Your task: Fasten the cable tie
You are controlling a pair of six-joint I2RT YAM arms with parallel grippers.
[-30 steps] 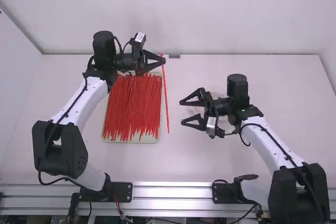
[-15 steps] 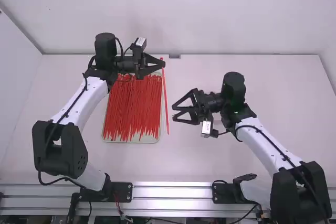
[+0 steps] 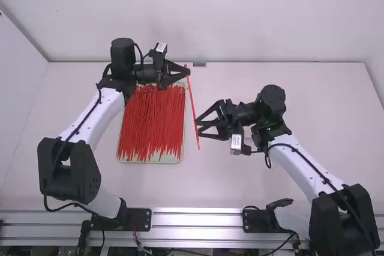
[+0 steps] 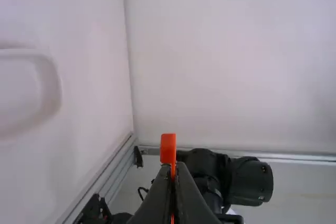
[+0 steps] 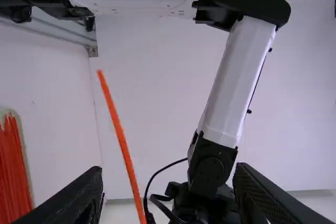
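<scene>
A single red cable tie (image 3: 191,107) hangs from my left gripper (image 3: 186,71), which is shut on its head end at the back of the table. The tie's head (image 4: 168,148) pokes out above the closed fingertips in the left wrist view. The strip slants forward and down to a tip near my right gripper (image 3: 198,129). That gripper is open, its two fingers spread on either side of the tie's lower end without touching it. In the right wrist view the tie (image 5: 119,140) runs between the wide-spread fingers (image 5: 73,201), with the left arm behind it.
A flat tray (image 3: 150,159) holding dozens of red cable ties (image 3: 151,121) lies left of the hanging tie, under the left arm. Bare white table stretches to the right and front. Walls close the back and left side.
My right gripper has swung left toward the tie and now brackets its lower end. The tie's free tip has shifted slightly right. The left gripper has held nearly still.
</scene>
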